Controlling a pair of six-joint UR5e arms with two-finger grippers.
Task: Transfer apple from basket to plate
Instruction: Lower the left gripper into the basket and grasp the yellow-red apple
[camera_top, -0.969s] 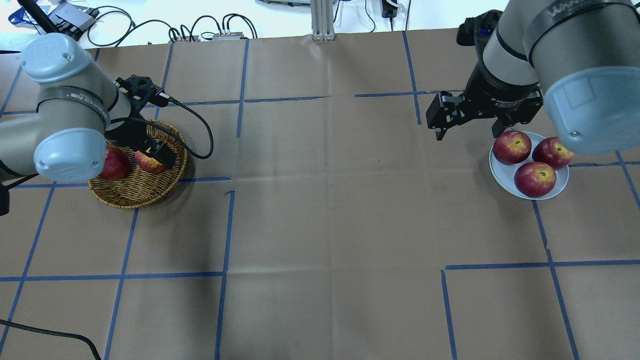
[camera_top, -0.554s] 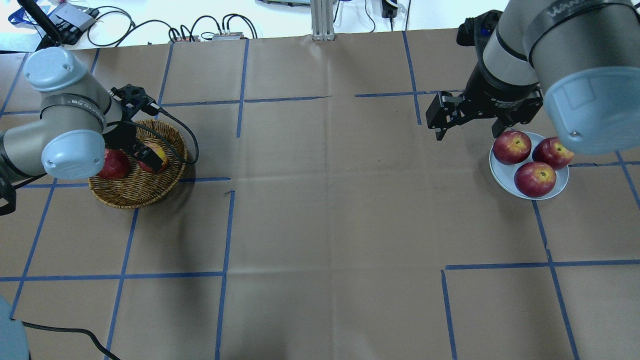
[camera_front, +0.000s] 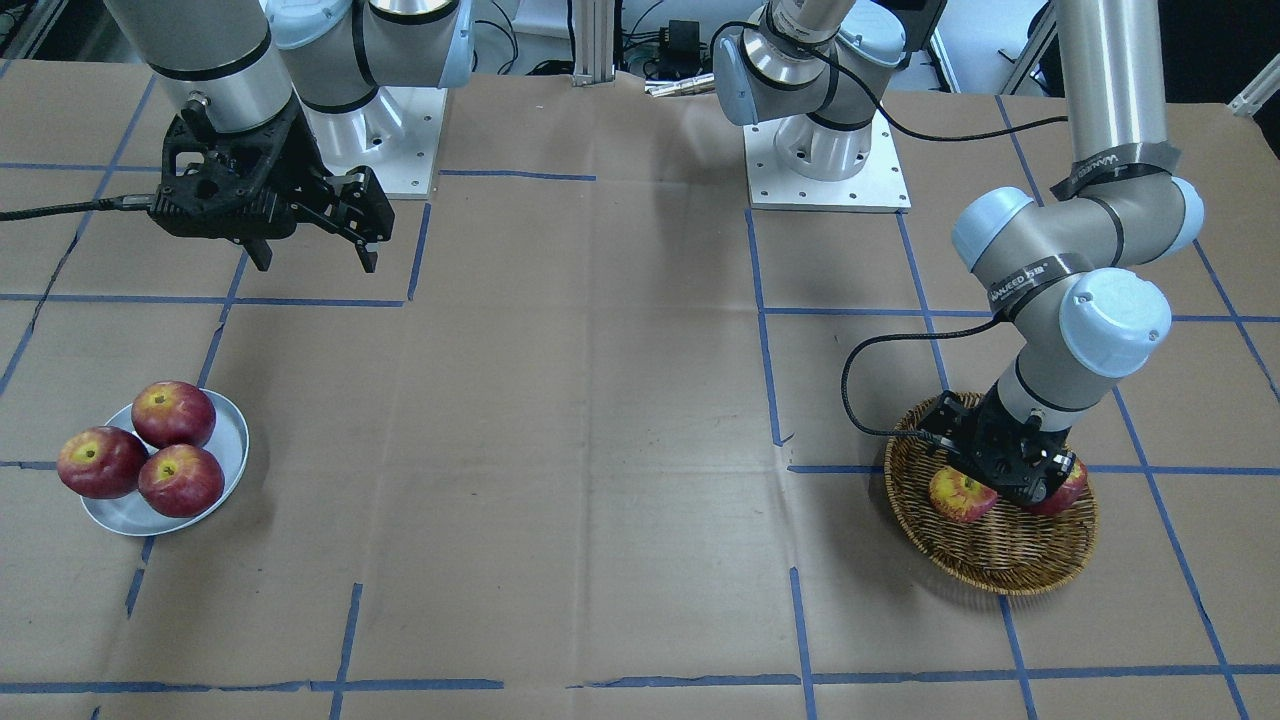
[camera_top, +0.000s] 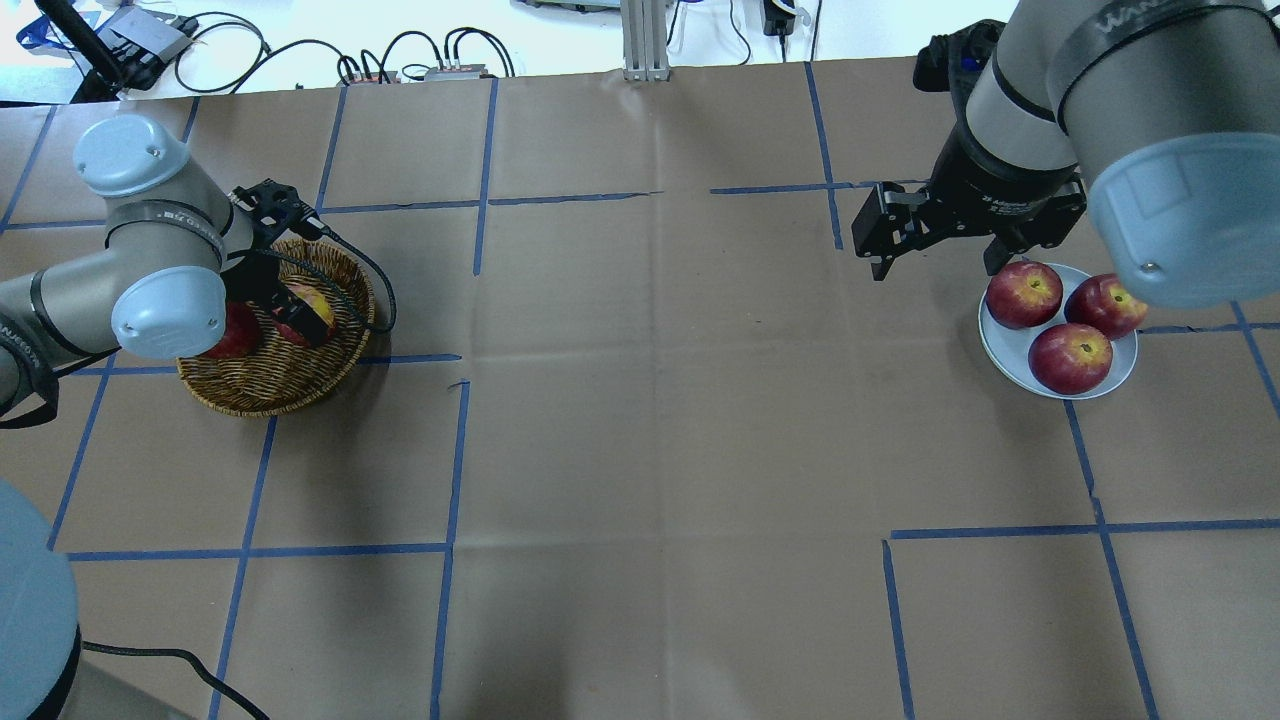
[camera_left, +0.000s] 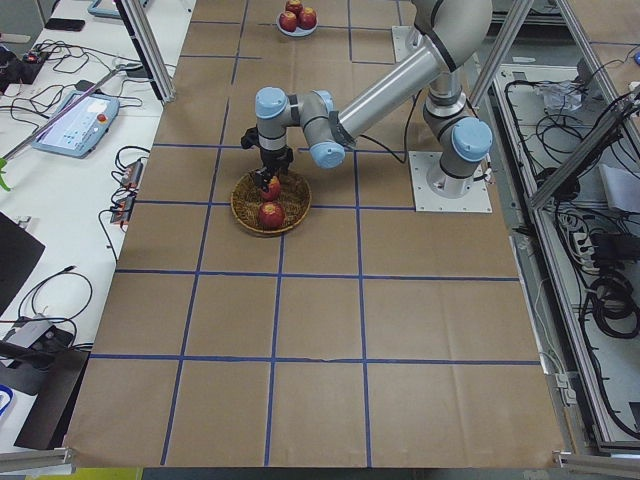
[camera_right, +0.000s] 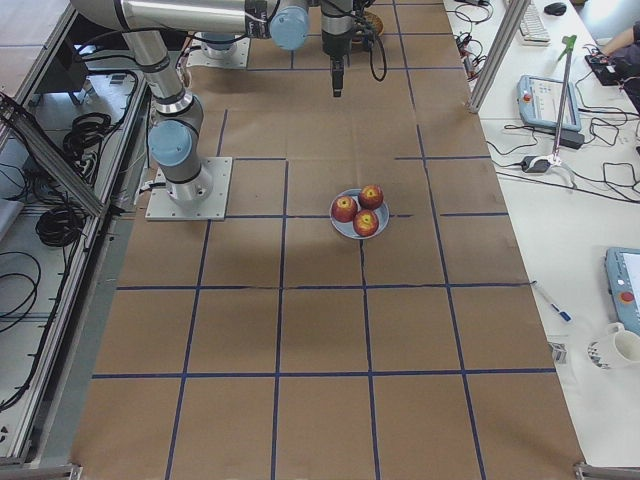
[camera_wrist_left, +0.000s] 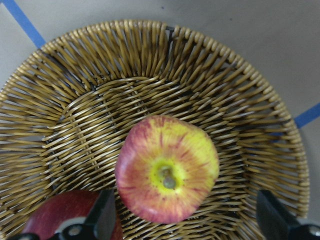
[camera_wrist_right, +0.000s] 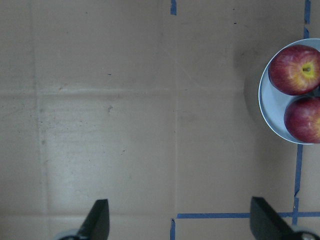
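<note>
The pale yellow-red apple lies stem up in the wicker basket. It also shows in the overhead view and the front view. My left gripper is open just over it, with one finger on either side, not touching. The left gripper also shows in the overhead view. The grey-white plate holds three dark red apples at the right. My right gripper is open and empty, in the air beside the plate.
A dark red apple lies in the basket beside the pale one, close to my left finger. The left wrist's black cable loops over the basket's rim. Blue tape lines cross the brown table cover.
My left arm has swung and brought the open gripper down closer over the pale apple in the basket. The right arm and the plate's apples have not moved.
</note>
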